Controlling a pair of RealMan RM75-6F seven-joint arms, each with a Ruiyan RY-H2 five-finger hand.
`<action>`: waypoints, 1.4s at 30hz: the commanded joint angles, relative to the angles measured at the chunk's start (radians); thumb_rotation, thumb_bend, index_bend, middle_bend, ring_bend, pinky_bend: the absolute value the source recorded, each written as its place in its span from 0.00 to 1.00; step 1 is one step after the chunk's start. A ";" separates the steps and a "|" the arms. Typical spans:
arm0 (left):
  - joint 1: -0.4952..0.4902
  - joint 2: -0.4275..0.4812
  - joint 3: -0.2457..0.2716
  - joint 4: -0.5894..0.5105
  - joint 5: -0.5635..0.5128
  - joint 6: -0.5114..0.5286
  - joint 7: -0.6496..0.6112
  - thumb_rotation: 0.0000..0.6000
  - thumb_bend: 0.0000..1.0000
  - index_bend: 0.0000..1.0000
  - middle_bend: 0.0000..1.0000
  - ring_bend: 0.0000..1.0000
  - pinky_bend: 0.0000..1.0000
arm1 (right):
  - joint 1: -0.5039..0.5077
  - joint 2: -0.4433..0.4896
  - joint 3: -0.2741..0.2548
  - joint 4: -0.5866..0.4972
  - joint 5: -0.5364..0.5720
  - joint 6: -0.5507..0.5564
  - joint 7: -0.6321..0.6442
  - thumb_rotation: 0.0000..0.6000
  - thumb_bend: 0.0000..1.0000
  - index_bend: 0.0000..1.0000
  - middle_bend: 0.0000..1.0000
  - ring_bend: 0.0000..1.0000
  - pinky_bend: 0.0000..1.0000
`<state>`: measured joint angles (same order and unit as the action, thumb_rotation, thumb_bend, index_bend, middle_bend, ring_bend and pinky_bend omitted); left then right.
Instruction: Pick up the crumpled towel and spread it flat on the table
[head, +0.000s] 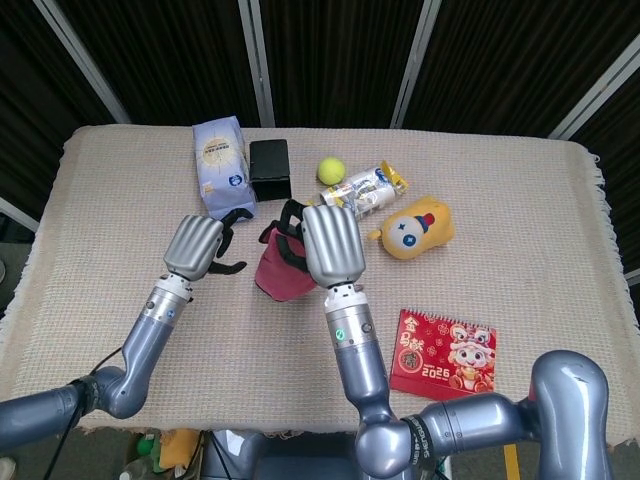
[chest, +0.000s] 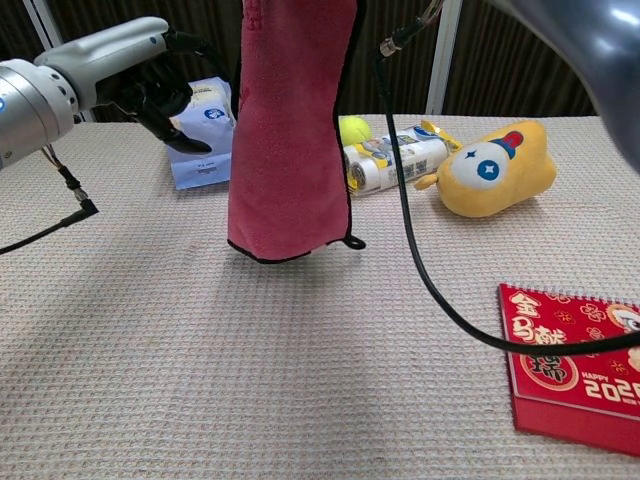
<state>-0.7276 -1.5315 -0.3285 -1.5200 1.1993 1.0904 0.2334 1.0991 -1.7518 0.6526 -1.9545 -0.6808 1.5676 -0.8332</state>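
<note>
The red towel (chest: 290, 130) with a black hem hangs in a long fold above the table, its lower edge clear of the cloth. My right hand (head: 330, 245) grips its top; from the head view the towel (head: 283, 272) shows as a red bunch below that hand. My left hand (head: 200, 248) hovers just left of the towel with fingers spread and nothing in it. In the chest view the left hand (chest: 150, 85) sits close to the towel's left edge, apart from it.
Behind the towel lie a blue-white packet (head: 222, 165), a black box (head: 270, 168), a tennis ball (head: 331, 169), a snack wrapper (head: 362, 188) and a yellow plush toy (head: 420, 228). A red calendar (head: 445, 358) lies at the front right. A black cable (chest: 420, 260) hangs across the chest view.
</note>
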 joint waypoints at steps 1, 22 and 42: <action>-0.017 -0.032 -0.003 0.022 0.006 0.012 -0.013 1.00 0.06 0.30 0.83 0.76 0.73 | 0.003 -0.001 -0.002 -0.006 0.005 0.007 -0.003 1.00 0.58 0.66 1.00 1.00 0.93; -0.071 -0.118 -0.025 0.087 -0.002 0.056 -0.020 1.00 0.19 0.36 0.85 0.77 0.73 | 0.013 0.013 -0.013 -0.046 0.018 0.037 -0.002 1.00 0.58 0.66 1.00 1.00 0.93; -0.096 -0.128 -0.059 0.097 -0.070 0.031 -0.056 1.00 0.19 0.37 0.85 0.77 0.73 | 0.011 0.029 -0.026 -0.052 0.027 0.037 0.014 1.00 0.58 0.66 1.00 1.00 0.93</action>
<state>-0.8220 -1.6577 -0.3874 -1.4248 1.1305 1.1209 0.1758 1.1096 -1.7228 0.6271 -2.0061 -0.6535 1.6040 -0.8189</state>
